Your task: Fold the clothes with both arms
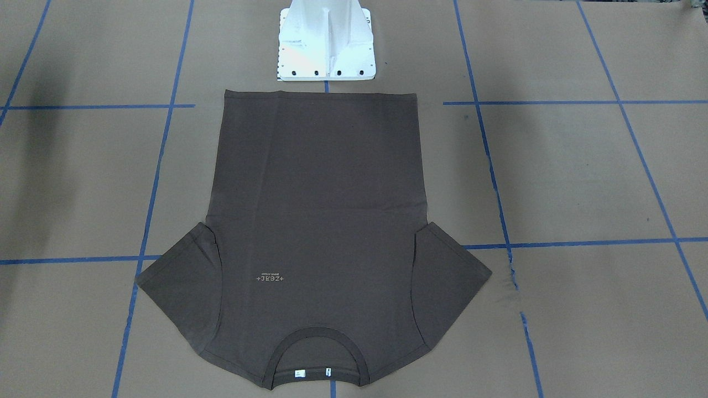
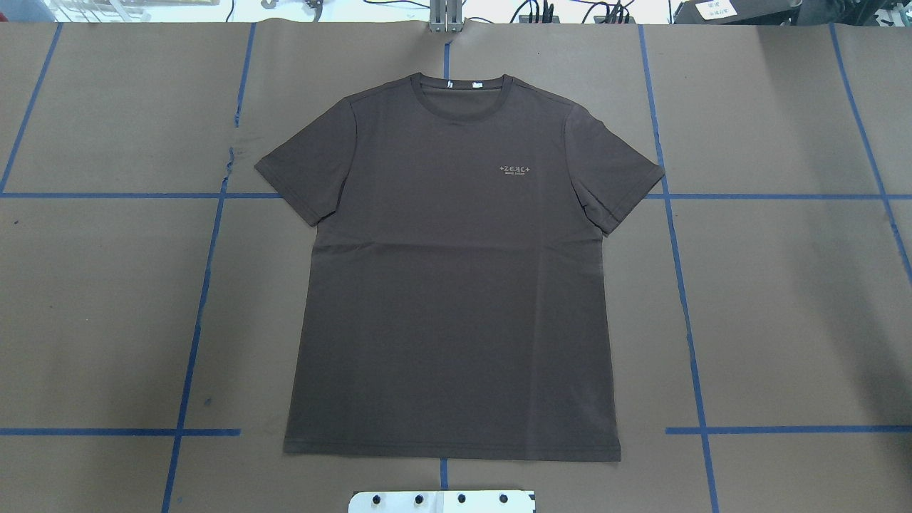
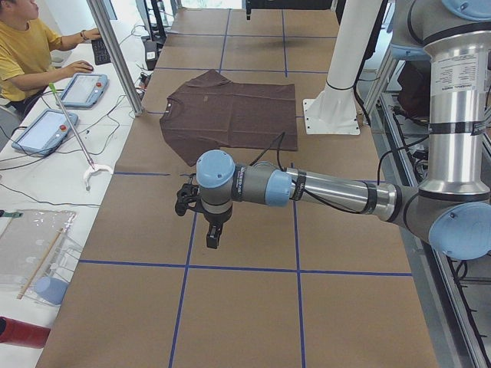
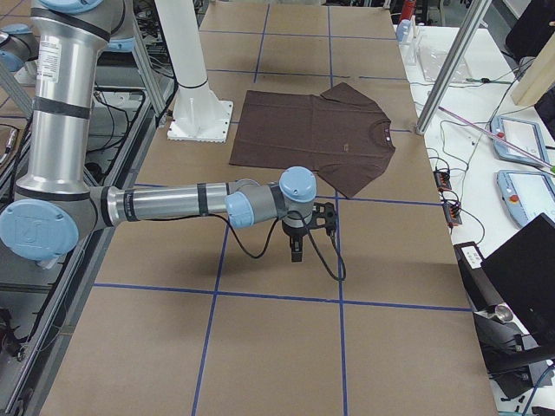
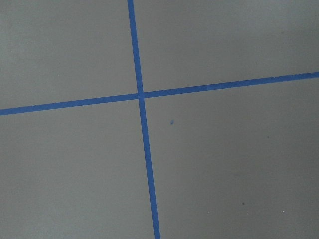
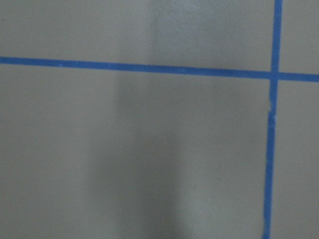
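Observation:
The clothes, one dark brown T-shirt, lie flat and face up in the middle of the table, collar at the far side from the robot and hem near its base. The same T-shirt shows with its pale chest logo. Both arms hang over the table, on either side of it. The left gripper shows only in the exterior left view and the right gripper in both exterior views; I cannot tell whether either is open or shut. Both wrist views show only brown paper and blue tape.
Brown paper with blue tape lines covers the table. The white pedestal base stands just behind the shirt's hem. A person sits at a side table with tablets; an aluminium post rises near the collar side.

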`<state>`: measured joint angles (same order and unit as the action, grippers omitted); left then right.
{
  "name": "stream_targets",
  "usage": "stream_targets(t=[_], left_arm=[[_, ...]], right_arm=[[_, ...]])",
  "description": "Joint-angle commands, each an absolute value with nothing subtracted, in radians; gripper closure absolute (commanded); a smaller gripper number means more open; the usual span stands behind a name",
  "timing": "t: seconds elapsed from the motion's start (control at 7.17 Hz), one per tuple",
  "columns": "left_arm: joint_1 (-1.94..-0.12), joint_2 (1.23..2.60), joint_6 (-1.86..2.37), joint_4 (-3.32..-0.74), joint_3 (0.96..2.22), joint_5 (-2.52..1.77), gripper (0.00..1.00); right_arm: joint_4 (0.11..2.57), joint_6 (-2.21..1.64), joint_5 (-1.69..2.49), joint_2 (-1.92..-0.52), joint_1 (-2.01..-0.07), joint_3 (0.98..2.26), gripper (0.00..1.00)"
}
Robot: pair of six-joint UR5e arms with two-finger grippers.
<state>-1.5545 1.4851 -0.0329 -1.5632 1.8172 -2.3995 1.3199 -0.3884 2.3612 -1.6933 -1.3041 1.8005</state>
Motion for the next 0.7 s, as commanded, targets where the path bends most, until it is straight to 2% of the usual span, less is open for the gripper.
stream_targets(t=[0.0, 0.14, 0.42, 0.56], left_arm=[[-1.554, 1.477, -0.035, -1.592, 1.815, -2.405, 0.0], [-1.554, 1.477, -0.035, -1.591, 1.816, -2.404, 0.0], [-1.555, 1.477, -0.031, -1.592, 1.816, -2.408, 0.0], [-1.554, 1.477, -0.029, -1.591, 1.813, -2.422, 0.0]], right_arm=[[1.229, -0.677, 2.298, -1.468, -1.18, 1.683, 0.0], [1.226, -0.725, 2.254, -1.391, -1.095, 1.652, 0.0], [1.179, -0.898, 2.2, -1.185, -1.001, 1.461, 0.01], [1.063, -0.995, 2.191, -1.164, -0.99, 1.384, 0.01]])
